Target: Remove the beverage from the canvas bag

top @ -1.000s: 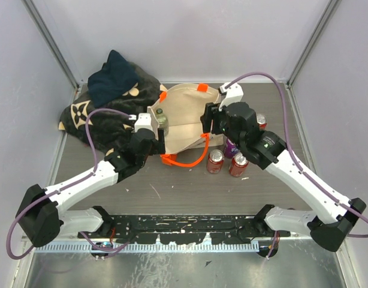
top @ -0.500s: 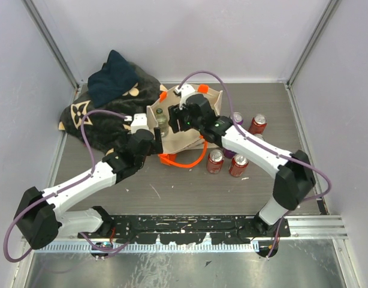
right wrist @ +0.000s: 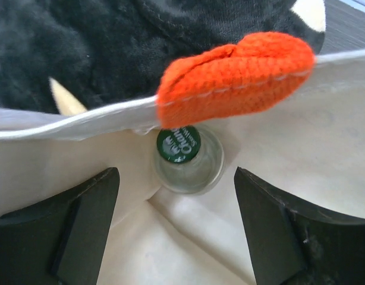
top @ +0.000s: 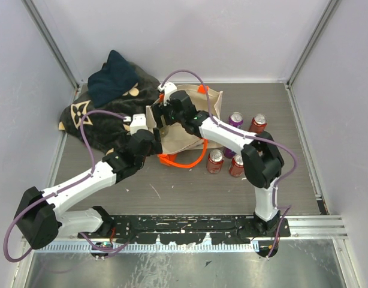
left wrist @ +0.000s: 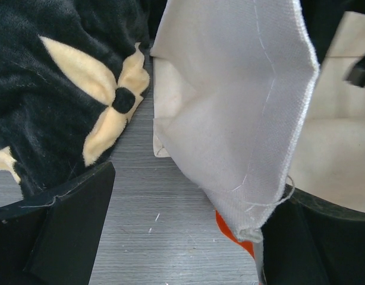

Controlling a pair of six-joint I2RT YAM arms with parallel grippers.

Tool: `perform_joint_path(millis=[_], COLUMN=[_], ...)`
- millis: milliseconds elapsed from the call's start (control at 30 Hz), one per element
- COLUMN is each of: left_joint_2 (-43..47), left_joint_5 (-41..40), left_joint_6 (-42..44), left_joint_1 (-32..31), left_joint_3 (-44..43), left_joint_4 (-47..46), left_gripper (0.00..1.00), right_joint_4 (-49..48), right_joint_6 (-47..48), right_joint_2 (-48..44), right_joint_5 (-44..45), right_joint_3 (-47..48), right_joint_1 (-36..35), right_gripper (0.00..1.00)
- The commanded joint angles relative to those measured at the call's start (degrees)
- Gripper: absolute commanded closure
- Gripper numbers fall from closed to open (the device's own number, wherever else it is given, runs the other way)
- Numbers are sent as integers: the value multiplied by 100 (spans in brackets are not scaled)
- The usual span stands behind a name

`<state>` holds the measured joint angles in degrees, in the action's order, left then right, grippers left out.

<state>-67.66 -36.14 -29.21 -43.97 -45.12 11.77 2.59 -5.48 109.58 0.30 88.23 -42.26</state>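
One bottle (right wrist: 186, 155), centred ahead of right gripper (right wrist: 176, 181)

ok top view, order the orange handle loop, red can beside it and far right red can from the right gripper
From the right gripper:
1. orange handle loop, at the canvas bag's near side
2. red can, right of the loop
3. far right red can, rear right
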Motion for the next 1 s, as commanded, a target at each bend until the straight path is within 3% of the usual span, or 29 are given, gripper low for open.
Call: perform_joint_path(millis=[0,300,400,467,533,600,633,967], left_joint_2=[-37,-19,-69,-96,-121,-148,-169,-298], left_joint_5=[-193,-53,-45,-46,-45,-45,-33,-17], left_joint_6=[-72,-128,-140,-137,-138,-131,-129,-159], left_joint_1=[31,31,37,37,34,35,34,42], left_joint_3=[-146,-26,-49,-72,-81,-92,-97,-77], left_joint_4=[59,-22,-26,-42,-77,-110,-135,-286], left_gripper=[2,2,2,2,2,2,2,2], right_joint_4=[-525,-716,-774,-679,-615,-600,-608,-650], right_joint_6=[144,61,-17,-60,-77,-95,-100,456], right_joint_2=[372,1079,1194,1252,1257,1207,1169,611], right_joint_5=[1,120,75,38,-10,-7,1,302], right_joint_3=[536,1074,1155,1231,1216,1101,1032,1052], right_joint_1=[10,95,97,95,99,96,95,95], right_gripper=[16,19,27,40,64,95,99,99])
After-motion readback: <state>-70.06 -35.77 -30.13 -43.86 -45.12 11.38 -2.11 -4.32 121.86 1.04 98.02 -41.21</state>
